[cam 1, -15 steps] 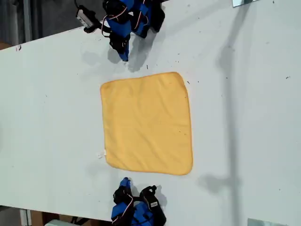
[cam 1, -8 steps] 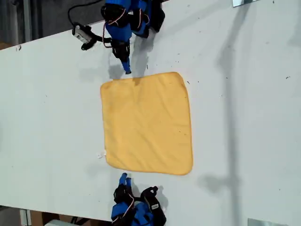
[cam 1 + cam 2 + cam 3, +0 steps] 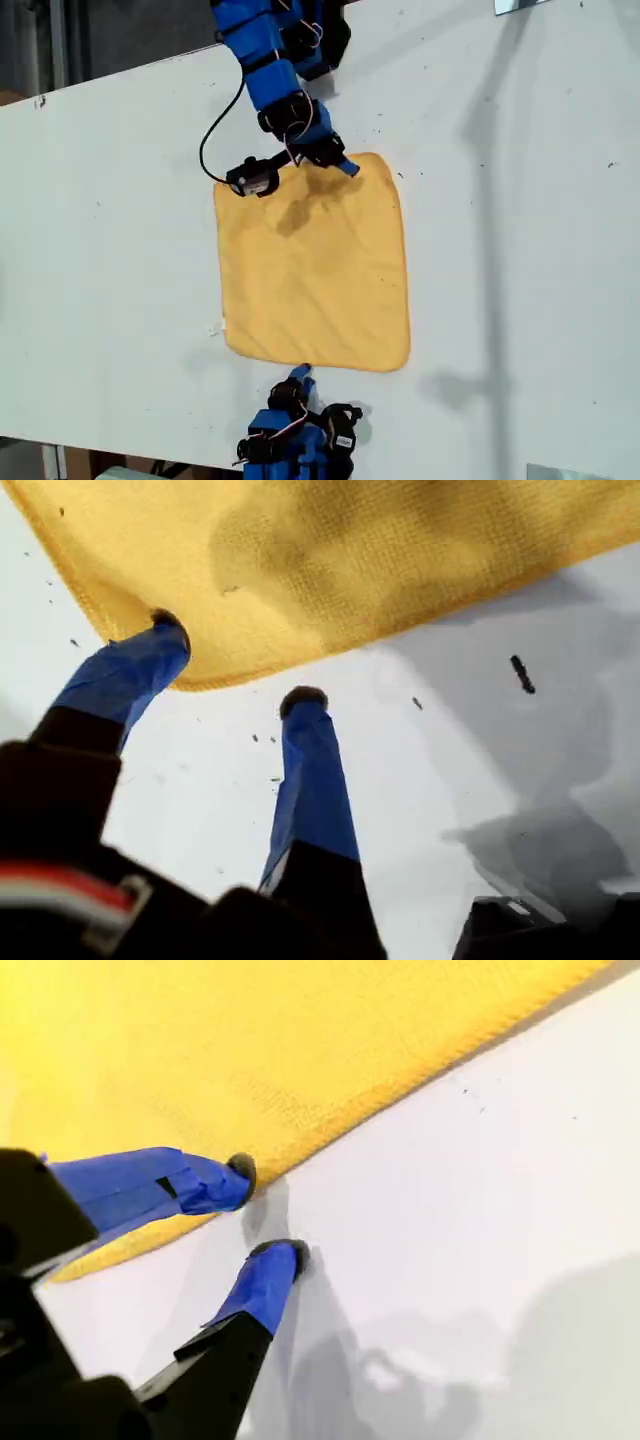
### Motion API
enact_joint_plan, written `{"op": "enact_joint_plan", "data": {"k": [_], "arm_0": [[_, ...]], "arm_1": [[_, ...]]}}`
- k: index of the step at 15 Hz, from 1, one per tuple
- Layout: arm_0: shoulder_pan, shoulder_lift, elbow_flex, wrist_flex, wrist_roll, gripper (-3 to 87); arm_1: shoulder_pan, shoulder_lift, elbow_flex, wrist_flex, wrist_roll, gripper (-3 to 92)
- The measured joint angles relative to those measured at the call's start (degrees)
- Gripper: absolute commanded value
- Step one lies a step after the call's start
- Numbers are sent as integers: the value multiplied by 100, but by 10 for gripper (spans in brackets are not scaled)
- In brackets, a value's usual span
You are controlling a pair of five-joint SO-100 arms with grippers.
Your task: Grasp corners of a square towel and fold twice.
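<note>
White table (image 3: 120,200) bare at exterior view's left. Square towel (image 3: 315,270) flat at centre, all four corners down, small tag (image 3: 214,329) on its left edge. My second gripper (image 3: 301,373) at near hem, jaws apart, grasping nothing. My first gripper (image 3: 343,166) at far hem, by right corner (image 3: 388,166), jaws apart, one fingertip (image 3: 168,623) on hem.

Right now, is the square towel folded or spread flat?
Spread flat: the square towel lies as one layer on the white table, all four corners showing.
</note>
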Motion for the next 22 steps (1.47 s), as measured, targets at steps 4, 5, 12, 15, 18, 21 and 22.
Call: {"op": "enact_joint_plan", "data": {"k": [4,5,12,15,18,21,22], "arm_0": [[-264,2285,773,782,70,106],[-272,3059,932,1178,79,105],[-299,3691,958,1459,105,99],[-308,3577,940,1424,35,90],[18,1143,-88,888,-281,95],[1028,-3085,-3199,694,-396,124],[1433,-4184,-4025,668,-554,138]], "arm_1": [[-932,-1134,-580,-352,378,258],[-949,-1441,-729,-422,404,262],[-677,-3208,-2013,-519,97,50],[-686,-3349,-2285,-589,70,-1],[-677,-3349,-2294,-536,114,-1],[-677,-3357,-2312,-501,114,-1],[-677,-3357,-2312,-501,123,-1]]}}
